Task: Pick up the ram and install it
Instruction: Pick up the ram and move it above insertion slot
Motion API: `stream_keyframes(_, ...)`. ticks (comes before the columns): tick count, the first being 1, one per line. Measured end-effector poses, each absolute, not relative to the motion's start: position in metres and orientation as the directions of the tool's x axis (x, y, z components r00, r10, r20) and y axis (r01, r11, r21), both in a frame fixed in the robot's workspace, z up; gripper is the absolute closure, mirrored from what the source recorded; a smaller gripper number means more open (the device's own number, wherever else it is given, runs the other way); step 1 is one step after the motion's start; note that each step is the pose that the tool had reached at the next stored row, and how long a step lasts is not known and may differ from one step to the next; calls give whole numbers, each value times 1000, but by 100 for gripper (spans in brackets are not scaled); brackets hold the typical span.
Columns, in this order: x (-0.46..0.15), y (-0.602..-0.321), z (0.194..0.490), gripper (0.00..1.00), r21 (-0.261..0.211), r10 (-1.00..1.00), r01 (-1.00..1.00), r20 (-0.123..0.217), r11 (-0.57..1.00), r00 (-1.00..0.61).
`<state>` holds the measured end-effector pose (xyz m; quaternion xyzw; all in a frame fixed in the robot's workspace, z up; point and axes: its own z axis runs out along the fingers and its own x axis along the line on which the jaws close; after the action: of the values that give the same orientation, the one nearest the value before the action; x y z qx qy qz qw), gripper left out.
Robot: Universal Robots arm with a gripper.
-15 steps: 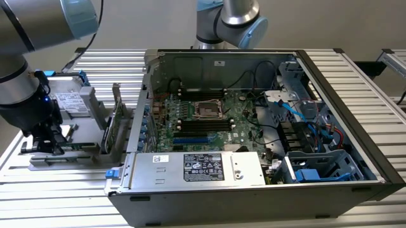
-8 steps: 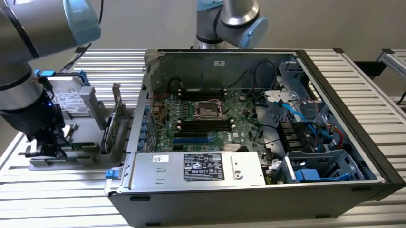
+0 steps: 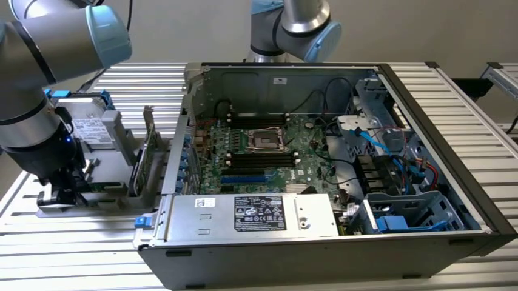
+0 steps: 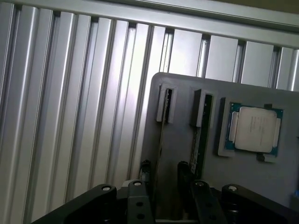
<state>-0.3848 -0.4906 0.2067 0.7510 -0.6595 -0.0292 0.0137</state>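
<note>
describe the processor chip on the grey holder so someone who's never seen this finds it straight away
Find the grey holder plate lying on the ribbed aluminium table. The processor chip sits flat in a recess beside two narrow slots. It alone is square with a silver lid; its neighbours are thin boards standing on edge.

My fingers [image 4: 183, 172] were black. Between them the ram [image 4: 160, 142] showed a dark edge. The holder [image 4: 180, 144] under them was plain grey. Beyond my fingers, the processor chip [image 4: 254, 128] was silver on green. The table [image 4: 70, 116] beside them was pale silver, long ribbed stripes.
</note>
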Motion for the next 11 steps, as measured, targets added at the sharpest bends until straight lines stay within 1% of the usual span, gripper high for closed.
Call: stream_keyframes(11,-384,-491,195,64,61,-992,-990,-14,-128,128)
